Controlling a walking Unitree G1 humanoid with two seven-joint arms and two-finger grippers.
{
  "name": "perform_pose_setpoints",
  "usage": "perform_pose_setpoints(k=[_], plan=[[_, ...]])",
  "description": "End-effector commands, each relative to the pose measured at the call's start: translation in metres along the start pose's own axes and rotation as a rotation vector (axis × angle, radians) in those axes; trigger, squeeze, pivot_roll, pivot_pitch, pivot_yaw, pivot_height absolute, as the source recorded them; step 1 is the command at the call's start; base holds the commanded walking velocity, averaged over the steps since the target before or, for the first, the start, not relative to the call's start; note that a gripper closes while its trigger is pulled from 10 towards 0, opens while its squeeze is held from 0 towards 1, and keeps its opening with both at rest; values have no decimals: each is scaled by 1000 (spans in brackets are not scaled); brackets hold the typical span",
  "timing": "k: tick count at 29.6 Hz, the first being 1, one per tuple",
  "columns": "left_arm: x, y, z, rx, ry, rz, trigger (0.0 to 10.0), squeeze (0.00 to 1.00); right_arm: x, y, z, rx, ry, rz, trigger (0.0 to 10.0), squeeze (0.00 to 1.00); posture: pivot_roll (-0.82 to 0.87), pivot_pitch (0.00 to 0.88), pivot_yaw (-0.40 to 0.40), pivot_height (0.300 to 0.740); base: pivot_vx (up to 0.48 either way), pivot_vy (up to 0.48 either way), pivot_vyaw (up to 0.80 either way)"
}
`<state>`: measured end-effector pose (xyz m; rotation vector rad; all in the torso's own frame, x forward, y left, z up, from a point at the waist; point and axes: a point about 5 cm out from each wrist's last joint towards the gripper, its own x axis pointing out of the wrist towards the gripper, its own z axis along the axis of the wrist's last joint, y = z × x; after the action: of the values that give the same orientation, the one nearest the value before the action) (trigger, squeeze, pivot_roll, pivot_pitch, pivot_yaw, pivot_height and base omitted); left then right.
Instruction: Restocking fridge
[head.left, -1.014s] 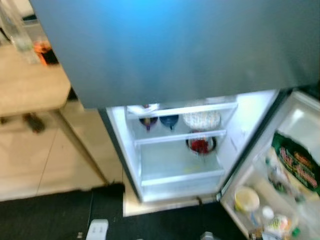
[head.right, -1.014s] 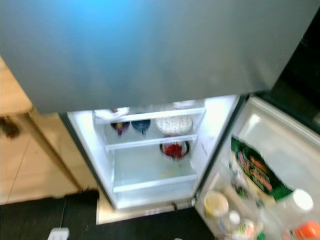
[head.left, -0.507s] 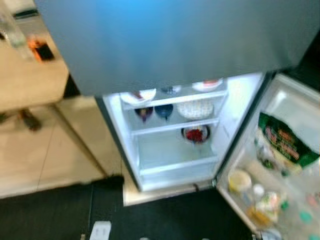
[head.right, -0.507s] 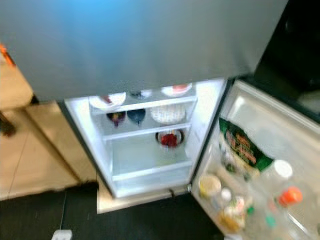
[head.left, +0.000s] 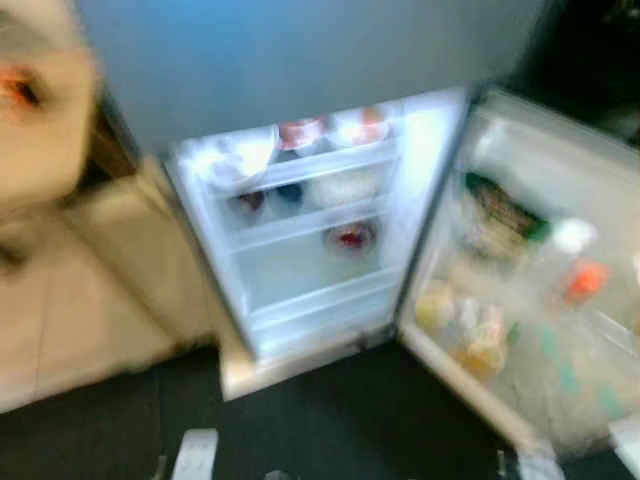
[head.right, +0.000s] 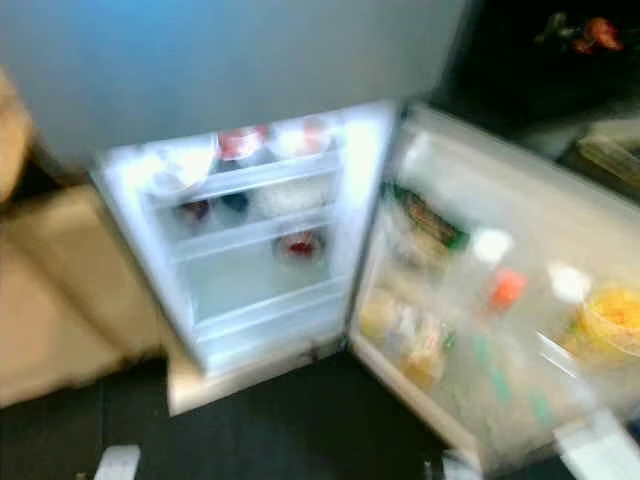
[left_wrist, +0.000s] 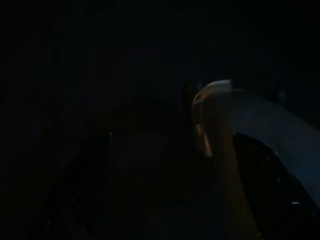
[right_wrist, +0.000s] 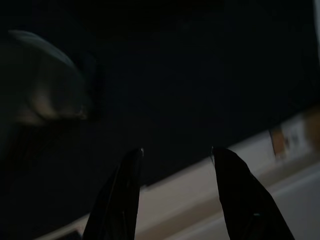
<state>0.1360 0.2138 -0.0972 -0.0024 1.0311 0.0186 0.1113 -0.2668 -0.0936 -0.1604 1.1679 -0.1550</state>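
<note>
Open fridge (head.left: 300, 250), lit, shelves stocked

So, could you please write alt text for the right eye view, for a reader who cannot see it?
Blurred downward look at an open fridge: lit shelves carry bowls and plates, one bowl with red food. Its door swings open on the right, its racks packed with bottles and jars, above a dark floor.

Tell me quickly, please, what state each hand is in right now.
Left hand: too dark to tell.
Right hand: open and empty, fingers apart, moving over the floor.
</note>
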Motion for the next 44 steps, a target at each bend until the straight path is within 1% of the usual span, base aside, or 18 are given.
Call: perform_pose_setpoints(k=[1, 5, 11, 16, 20, 26, 44], plan=[[-3, 1, -15, 4, 55, 0, 10000, 0, 0, 7, -2, -2, 7, 15, 10000, 0, -78, 132, -9, 740, -281, 0, -781], [-3, 0, -15, 0, 53, -6, 10000, 0, 1, 5, 1, -1, -3, 11, 10000, 0, -77, 129, -10, 740, -135, 0, -645], [-3, -3, -15, 4, 45, -43, 10000, 0, 1, 4, 5, 7, -17, 10, 10000, 0, -82, 121, -13, 740, 0, 0, 0], [-3, -4, -15, 5, 49, -53, 10000, 0, 1, 4, 5, 7, -15, 8, 10000, 0, -82, 121, -13, 740, 0, 0, 0], [-3, -5, -16, 25, 60, -65, 10000, 0, 1, 4, 4, 7, -12, 7, 10000, 0, -80, 120, -13, 740, 0, -191, 0], [-3, -6, -17, 27, 64, -66, 10000, 0, 1, 6, 4, 10, -13, 10, 10000, 0, -81, 120, -9, 740, 0, -377, 0], [-3, -8, -17, 24, 65, -78, 10000, 0, 1, 6, 7, 4, -23, 8, 10000, 0, -78, 116, -11, 740, 0, -472, 0]])
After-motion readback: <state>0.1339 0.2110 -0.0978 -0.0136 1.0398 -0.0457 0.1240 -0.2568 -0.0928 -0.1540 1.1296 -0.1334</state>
